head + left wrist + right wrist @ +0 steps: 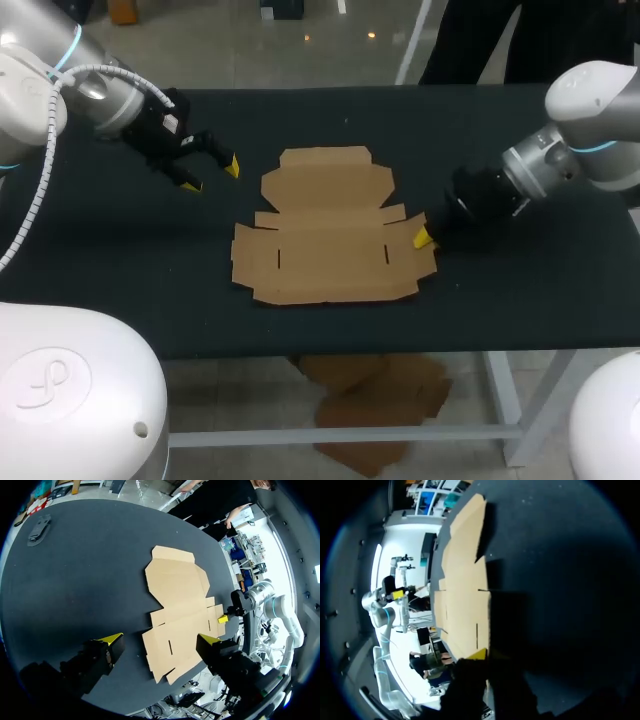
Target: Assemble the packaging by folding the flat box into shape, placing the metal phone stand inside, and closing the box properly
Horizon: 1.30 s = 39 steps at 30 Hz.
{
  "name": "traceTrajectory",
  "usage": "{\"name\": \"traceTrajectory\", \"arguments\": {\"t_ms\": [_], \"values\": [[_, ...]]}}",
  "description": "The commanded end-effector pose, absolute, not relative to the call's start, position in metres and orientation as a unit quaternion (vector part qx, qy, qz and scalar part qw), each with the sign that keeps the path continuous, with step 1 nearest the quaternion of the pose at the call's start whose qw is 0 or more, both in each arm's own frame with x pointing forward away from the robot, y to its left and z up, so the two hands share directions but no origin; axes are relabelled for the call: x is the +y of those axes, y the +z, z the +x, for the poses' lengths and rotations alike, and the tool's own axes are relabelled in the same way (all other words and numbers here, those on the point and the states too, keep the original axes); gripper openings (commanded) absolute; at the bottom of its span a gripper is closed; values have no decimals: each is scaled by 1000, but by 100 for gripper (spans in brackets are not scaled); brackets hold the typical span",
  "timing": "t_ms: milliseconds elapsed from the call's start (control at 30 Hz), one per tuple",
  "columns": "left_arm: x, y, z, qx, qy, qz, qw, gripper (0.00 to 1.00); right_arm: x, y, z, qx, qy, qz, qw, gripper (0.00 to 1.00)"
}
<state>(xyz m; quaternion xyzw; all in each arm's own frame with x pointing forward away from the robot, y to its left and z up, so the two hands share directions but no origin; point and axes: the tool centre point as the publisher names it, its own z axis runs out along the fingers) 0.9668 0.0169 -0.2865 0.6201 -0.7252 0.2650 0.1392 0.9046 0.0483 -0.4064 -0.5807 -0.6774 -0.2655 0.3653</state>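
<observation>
Head view first: the box (325, 235) lies flat and unfolded on the bench (130, 290), with no wall raised yet. The right fingers (422, 238) are low at its right side flap, and one yellow tip touches the flap's edge or is just over it. The second tip is hidden, and the fingers are nearly shut, but I cannot tell if they are pinching the card. The left fingers (230, 164) are spread wide and hold nothing. They hover over bare bench, with the box ahead of them and to one side, well apart. In the left wrist view a small dark thing, perhaps the stand (39, 529), lies far ahead of the left fingers near the bench's far edge. It is too small to be sure.

I judge the folding is only at its start. The danger I see is sliding. Nothing presses the box down, so if the right fingers push against the flap instead of getting under it, the whole sheet may travel toward the left fingers or turn. A lift that begins beside the scored line could also bend the card in a wrong place. Thin card also slips easily from a shallow pinch.
</observation>
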Motion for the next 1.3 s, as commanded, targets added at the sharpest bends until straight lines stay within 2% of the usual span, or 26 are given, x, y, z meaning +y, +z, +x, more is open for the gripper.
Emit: {"name": "traceTrajectory", "arguments": {"t_ms": [33, 67, 100, 567, 600, 667, 767, 867, 933, 1033, 1100, 1167, 1200, 1233, 1300], "values": [[17, -286, 966, -725, 264, 621, 138, 100, 48, -406, 905, -676, -266, -581, 367, 24], [17, -286, 966, -725, 264, 621, 138, 100, 47, -405, 904, -674, -265, -584, 367, 67], [17, -286, 966, -725, 264, 621, 138, 100, 46, -404, 904, -674, -265, -584, 367, 98], [17, -286, 966, -725, 264, 621, 138, 100, 10, -360, 921, -693, -263, -599, 303, 100], [17, -286, 966, -725, 264, 621, 138, 100, 8, -358, 922, -694, -263, -599, 300, 98], [17, -286, 967, -722, 272, 623, 132, 100, 2, -350, 927, -699, -265, -598, 289, 78], [18, -285, 968, -716, 279, 628, 125, 100, -4, -342, 932, -703, -269, -597, 277, 59], [19, -285, 969, -715, 279, 629, 122, 100, -9, -335, 939, -709, -267, -594, 270, 57], [20, -285, 969, -713, 277, 633, 117, 100, -11, -331, 943, -711, -267, -593, 268, 49], [21, -285, 969, -709, 275, 641, 105, 100, -12, -325, 948, -718, -262, -589, 262, 46], [23, -285, 969, -707, 277, 643, 102, 99, -13, -321, 951, -724, -259, -586, 256, 36], [25, -285, 968, -704, 280, 646, 99, 43, -14, -317, 953, -729, -258, -583, 249, 22], [26, -284, 968, -702, 283, 647, 96, 0, -14, -315, 955, -731, -258, -582, 246, 11], [27, -285, 967, -702, 283, 646, 93, 0, -15, -314, 956, -732, -259, -582, 241, 0], [28, -286, 967, -702, 286, 646, 87, 0, -16, -312, 959, -735, -262, -579, 236, 0]]}}
